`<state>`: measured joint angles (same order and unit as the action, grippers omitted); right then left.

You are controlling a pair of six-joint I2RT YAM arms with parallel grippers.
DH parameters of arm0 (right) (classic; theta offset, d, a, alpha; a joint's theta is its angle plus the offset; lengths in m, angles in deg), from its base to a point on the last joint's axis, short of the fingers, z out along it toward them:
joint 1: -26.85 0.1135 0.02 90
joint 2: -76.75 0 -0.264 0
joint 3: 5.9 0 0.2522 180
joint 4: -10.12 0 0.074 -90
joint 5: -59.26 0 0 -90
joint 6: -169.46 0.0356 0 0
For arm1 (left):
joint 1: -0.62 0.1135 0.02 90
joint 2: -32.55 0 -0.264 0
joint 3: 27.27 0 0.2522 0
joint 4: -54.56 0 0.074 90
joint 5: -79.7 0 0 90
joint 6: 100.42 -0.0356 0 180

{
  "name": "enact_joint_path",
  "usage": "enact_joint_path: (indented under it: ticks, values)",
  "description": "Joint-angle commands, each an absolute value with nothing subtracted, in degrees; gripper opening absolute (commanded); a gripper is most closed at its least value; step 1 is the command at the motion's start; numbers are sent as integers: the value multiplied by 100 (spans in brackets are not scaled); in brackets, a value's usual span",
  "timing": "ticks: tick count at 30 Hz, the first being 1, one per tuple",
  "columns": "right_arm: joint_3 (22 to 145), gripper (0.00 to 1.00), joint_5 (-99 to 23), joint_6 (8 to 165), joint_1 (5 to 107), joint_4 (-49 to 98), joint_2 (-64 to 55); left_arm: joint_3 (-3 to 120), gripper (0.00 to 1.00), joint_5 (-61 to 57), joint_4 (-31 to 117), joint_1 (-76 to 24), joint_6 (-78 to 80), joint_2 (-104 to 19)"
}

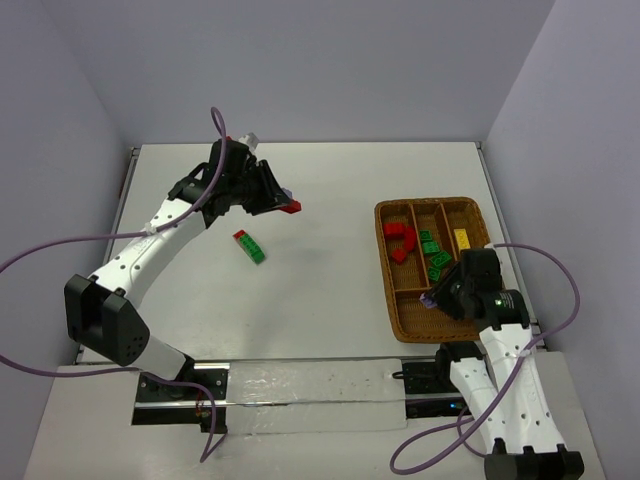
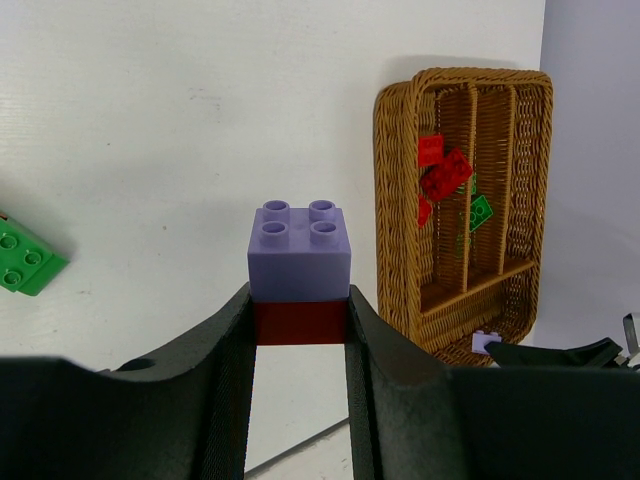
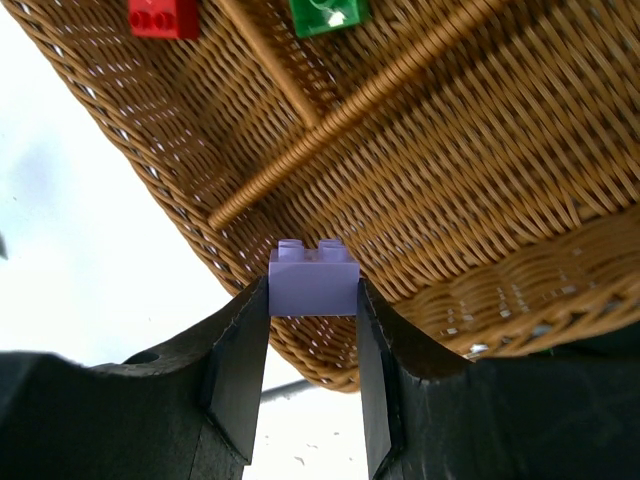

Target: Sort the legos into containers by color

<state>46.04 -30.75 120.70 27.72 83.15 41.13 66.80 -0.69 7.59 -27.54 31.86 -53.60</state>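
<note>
My left gripper (image 1: 287, 205) is shut on a stack of a purple brick (image 2: 300, 250) on a dark red brick (image 2: 300, 322), held above the table's far middle; both the purple and the red show in the top view (image 1: 291, 207). My right gripper (image 1: 432, 297) is shut on a purple brick (image 3: 313, 280) over the wide near compartment of the wicker tray (image 1: 430, 202). Red bricks (image 1: 401, 240) lie in the tray's left long compartment, green bricks (image 1: 434, 255) in the middle one, a yellow brick (image 1: 461, 239) in the right one. A green brick with a red end (image 1: 249, 246) lies on the table.
The tray sits at the table's right side near the right wall, and also shows in the left wrist view (image 2: 395, 200). The right arm's base stands just in front of it. The left arm stretches diagonally across the left half. A metal rail runs along the near edge.
</note>
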Motion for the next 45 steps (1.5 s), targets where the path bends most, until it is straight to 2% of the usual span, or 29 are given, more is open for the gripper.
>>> enact_joint_path:
  ticks: [1, 2, 3, 5, 8, 10, 15, 20, 21, 24, 27, 33, 38, 45]
  values:
    - [4699, 31, -2960, 12120, 2783, 8718, 4241, 6910, 0, -73, 852, -2795, 3072, -5340]
    - [4716, 36, -2967, 12112, 2791, 8736, 4257, 6910, 0, -90, 836, -2795, 3072, -5332]
    - [4731, 46, -2953, 12112, 2791, 8765, 4272, 6910, 0, -105, 821, -2795, 3072, -5332]
    - [4741, 51, -2943, 12112, 2800, 8787, 4299, 6919, 0, -107, 828, -2795, 3063, -5315]
    - [4779, 71, -2968, 12074, 2798, 8786, 4335, 6919, 0, -66, 864, -2795, 3054, -5307]
    - [4847, 76, -3016, 12031, 2800, 8764, 4343, 6937, 0, 18, 890, -2795, 3013, -5326]
    - [5413, 71, -3598, 11532, 2814, 8098, 4313, 6931, 0, 556, 1018, -2853, 2676, -5471]
    - [5872, 68, -4745, 11388, 3181, 6855, 3740, 6702, 0, 2226, 1543, -2960, 2021, -5622]
    - [5945, 67, -4753, 11391, 3247, 6749, 3593, 6641, 0, 2445, 1655, -2981, 1955, -5622]
    - [6621, 68, -3942, 11380, 4416, 6463, 2814, 6366, 0, 3010, 2032, -3020, 1807, -5568]
    - [7341, 67, -3613, 11453, 4886, 6341, 2119, 6205, 0, 3436, 2347, -3042, 1662, -5502]
    - [8049, 66, -3216, 12149, 5348, 5633, 1276, 6067, 0, 3486, 2485, -3138, 1594, -5474]
    - [8858, 68, -2773, 12397, 5884, 5711, 375, 6102, 0, 3309, 2505, -3227, 1744, -5525]
    - [8960, 68, -2592, 12639, 6123, 5684, -87, 6085, 0, 3154, 2462, -3279, 1788, -5490]
